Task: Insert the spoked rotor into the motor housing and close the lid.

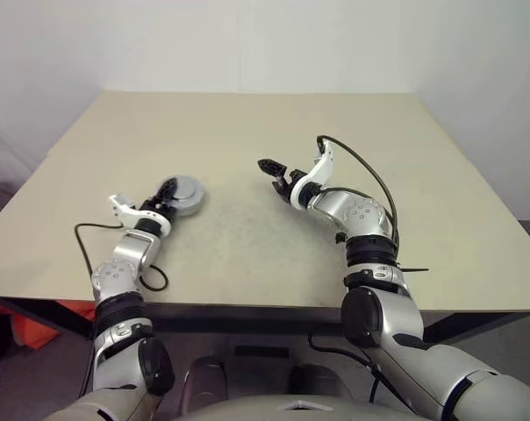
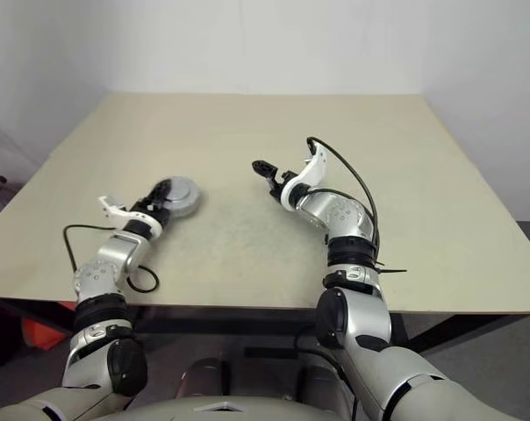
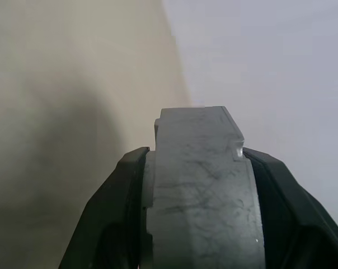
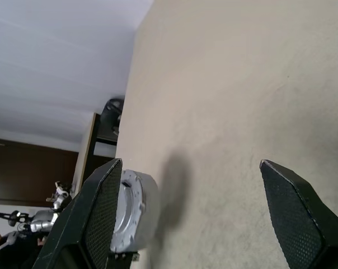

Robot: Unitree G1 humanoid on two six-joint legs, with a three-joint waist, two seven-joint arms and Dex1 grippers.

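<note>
Closest to your lens, the left gripper (image 3: 197, 224) has its two black fingers (image 3: 110, 218) pressed against the flat faces of the silver housing (image 3: 198, 185), which stands edge-on between them and juts past the fingertips. From the head camera you see the same grip at the table's (image 1: 247, 123) left side: the left gripper (image 1: 160, 203) reaches forward, nearly level, with the round housing (image 1: 184, 193) at its tip, low over the table; whether it touches the surface you cannot tell. Your right gripper (image 1: 278, 175) hovers near the table's middle, well apart from the housing and pointing toward it, so the housing lies off to its left. Its jaws stand wide and hold nothing; the right wrist camera shows bare table between the fingers (image 4: 295, 210), with the housing (image 4: 132, 210) beyond the left-hand finger, its rim and small bolts facing you. The left arm is plainly the nearer one, already holding the piece. No separate spoked rotor can be made out on the table, and from these angles you cannot tell whether it sits inside the housing. By the look of it, the insertion is done or close to done; any next move with the right arm would need a reach across to the left.
</note>
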